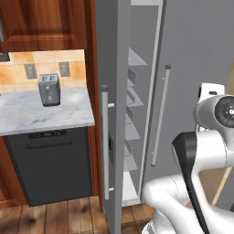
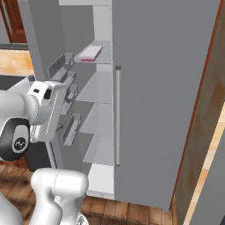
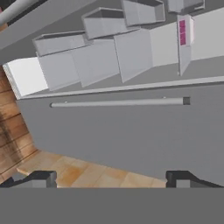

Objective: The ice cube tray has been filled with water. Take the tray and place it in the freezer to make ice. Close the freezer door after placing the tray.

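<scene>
The tray (image 2: 90, 53) is lying on an upper shelf inside the freezer (image 2: 99, 114), so closing remains. The gripper (image 3: 111, 177) is hanging spread and empty (nothing between its tips); it should be pushing the door (image 1: 112, 91) squarely near its handle (image 1: 105, 141).

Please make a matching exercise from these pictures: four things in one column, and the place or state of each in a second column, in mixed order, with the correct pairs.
Things:
1. ice cube tray
2. toaster
3. freezer door
4. tool

Places or states:
A. on the marble counter
B. standing open
C. on an upper freezer shelf
D. open and holding nothing

Pairs: 1-C, 2-A, 3-B, 4-D
</scene>
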